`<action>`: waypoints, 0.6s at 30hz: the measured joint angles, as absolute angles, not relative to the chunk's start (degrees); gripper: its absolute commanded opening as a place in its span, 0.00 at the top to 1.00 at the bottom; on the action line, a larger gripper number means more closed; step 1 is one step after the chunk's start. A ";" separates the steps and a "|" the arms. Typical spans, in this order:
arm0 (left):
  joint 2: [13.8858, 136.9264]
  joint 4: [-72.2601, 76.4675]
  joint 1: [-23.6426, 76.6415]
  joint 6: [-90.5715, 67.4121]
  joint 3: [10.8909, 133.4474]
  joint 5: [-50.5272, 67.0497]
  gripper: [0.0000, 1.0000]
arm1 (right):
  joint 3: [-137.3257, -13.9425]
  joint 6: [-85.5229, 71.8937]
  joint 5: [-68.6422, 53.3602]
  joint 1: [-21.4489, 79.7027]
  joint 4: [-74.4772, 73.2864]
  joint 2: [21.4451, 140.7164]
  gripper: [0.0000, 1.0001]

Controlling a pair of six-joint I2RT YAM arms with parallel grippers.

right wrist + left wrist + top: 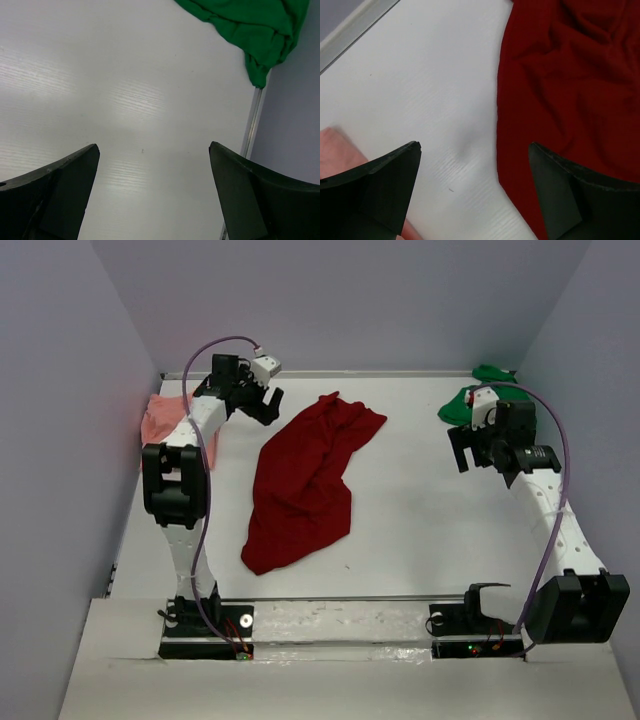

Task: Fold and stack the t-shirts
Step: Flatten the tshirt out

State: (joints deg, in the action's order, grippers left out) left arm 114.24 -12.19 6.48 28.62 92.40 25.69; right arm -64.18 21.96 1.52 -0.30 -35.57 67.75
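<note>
A dark red t-shirt (305, 480) lies crumpled in a long heap across the middle of the white table; the left wrist view shows its edge (560, 90). A salmon-pink t-shirt (165, 420) lies at the far left, partly behind the left arm, with a corner visible (337, 150). A bright green t-shirt (462, 403) is heaped in the far right corner (250, 25). My left gripper (268, 405) hangs open over bare table between the pink and red shirts. My right gripper (468, 452) is open above bare table, just in front of the green shirt, holding nothing.
Grey walls close the table on the left, back and right, with a metal rail (252, 120) along the right edge. The white tabletop (420, 520) stretches between the red shirt and the right arm. Both arm bases stand at the near edge.
</note>
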 measured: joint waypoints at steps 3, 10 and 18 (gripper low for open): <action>117.97 -14.72 7.44 28.64 101.08 29.43 0.01 | -64.18 21.56 0.56 -0.45 -35.62 70.04 0.05; 130.04 -21.74 12.08 32.16 117.89 34.63 0.01 | -64.18 21.19 -0.64 -1.28 -35.64 71.33 0.05; 139.02 -27.33 18.41 34.87 121.67 37.98 0.11 | -64.18 21.19 -1.15 -2.70 -35.81 71.29 0.05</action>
